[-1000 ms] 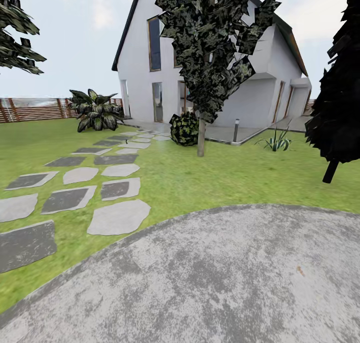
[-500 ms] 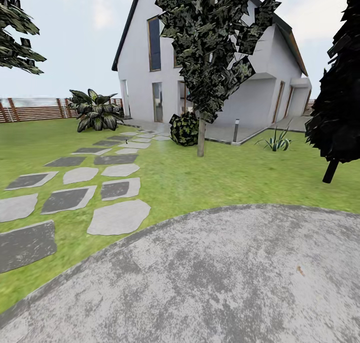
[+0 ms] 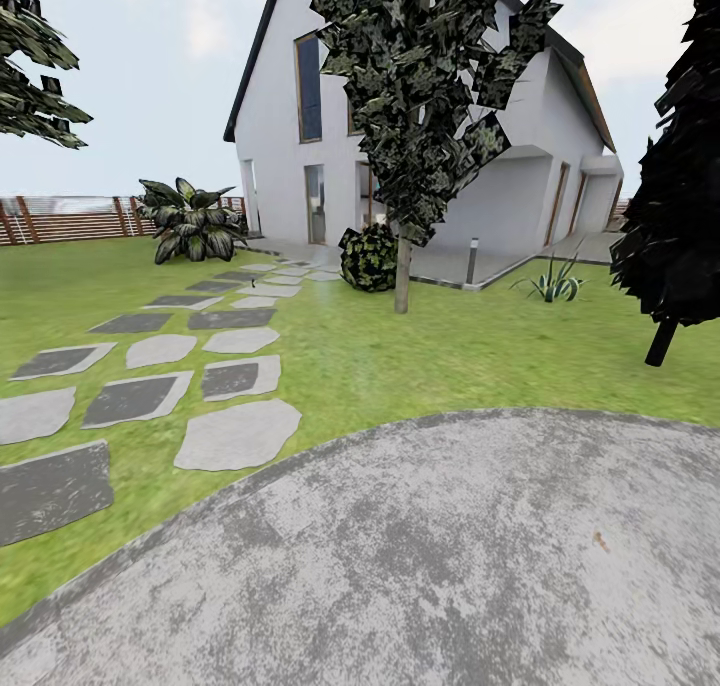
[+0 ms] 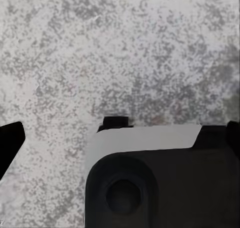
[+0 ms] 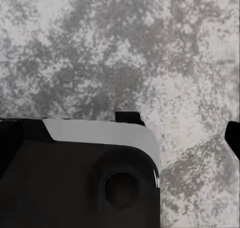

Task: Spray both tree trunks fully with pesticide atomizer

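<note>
Paving [image 3: 450, 556]: lying rounded, grey, speckled, against green grass [image 3: 400, 366].
Tree trunk [image 3: 403, 276]: standing slim, pale, under jagged dark foliage.
Jaws: standing wide open; empty.

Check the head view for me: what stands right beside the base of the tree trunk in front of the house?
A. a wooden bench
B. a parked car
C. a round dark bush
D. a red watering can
C: a round dark bush sits on the lawn just to the left of the tree trunk, with the white house behind them.
</note>
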Controlling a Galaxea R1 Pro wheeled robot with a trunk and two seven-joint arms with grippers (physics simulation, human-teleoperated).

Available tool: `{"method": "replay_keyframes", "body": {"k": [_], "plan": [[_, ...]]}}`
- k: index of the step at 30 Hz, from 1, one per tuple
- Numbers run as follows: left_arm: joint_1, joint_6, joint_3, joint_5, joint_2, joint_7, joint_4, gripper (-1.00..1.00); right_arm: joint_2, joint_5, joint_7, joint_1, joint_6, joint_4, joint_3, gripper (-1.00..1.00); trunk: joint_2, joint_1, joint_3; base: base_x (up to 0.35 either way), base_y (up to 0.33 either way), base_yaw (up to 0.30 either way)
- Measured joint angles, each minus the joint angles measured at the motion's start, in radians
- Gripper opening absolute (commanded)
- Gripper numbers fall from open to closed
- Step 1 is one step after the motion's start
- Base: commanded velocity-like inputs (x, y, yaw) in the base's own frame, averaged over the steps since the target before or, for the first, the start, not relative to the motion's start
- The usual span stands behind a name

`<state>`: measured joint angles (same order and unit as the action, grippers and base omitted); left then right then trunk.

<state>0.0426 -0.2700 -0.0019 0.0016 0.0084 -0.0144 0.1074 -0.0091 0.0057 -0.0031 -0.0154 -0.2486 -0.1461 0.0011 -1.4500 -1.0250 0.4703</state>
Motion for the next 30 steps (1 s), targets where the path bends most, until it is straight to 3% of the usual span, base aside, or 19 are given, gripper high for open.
{"method": "replay_keyframes", "body": {"k": [1,5,9,17,28,30], "plan": [[0.007,-0.007,0.0,0.0,-0.002,0.0,0.118,1.0,-0.003,0.002,0.0,-0.005,-0.004,-0.132,0.001,1.0,0.0,0.0,-0.001,0.0,0.0,0.0],[0.002,-0.011,0.002,0.003,-0.006,-0.001,0.197,1.0,-0.033,0.015,0.001,-0.005,-0.005,-0.244,0.0,1.0,0.0,0.0,0.0,0.0,0.0,0.0],[0.003,-0.011,0.003,0.008,-0.009,0.0,0.268,1.0,-0.044,0.02,0.0,-0.007,-0.013,-0.34,-0.002,1.0,0.0,0.0,0.0,0.0,0.0,0.0],[0.025,-0.011,-0.002,0.007,-0.024,0.002,0.31,1.0,-0.046,0.02,0.0,-0.022,-0.116,-0.387,-0.004,1.0,0.0,0.0,0.0,0.0,0.0,0.0],[0.029,-0.011,0.005,0.007,-0.02,0.001,0.292,1.0,-0.047,0.028,-0.001,-0.049,-0.127,-0.391,-0.001,1.0,0.0,0.0,0.0,0.0,0.0,0.0],[0.029,-0.011,0.004,0.006,-0.02,0.001,0.292,1.0,-0.068,0.027,-0.001,-0.049,-0.128,-0.392,-0.004,1.0,0.0,0.0,0.0,0.0,0.0,0.048]]}}
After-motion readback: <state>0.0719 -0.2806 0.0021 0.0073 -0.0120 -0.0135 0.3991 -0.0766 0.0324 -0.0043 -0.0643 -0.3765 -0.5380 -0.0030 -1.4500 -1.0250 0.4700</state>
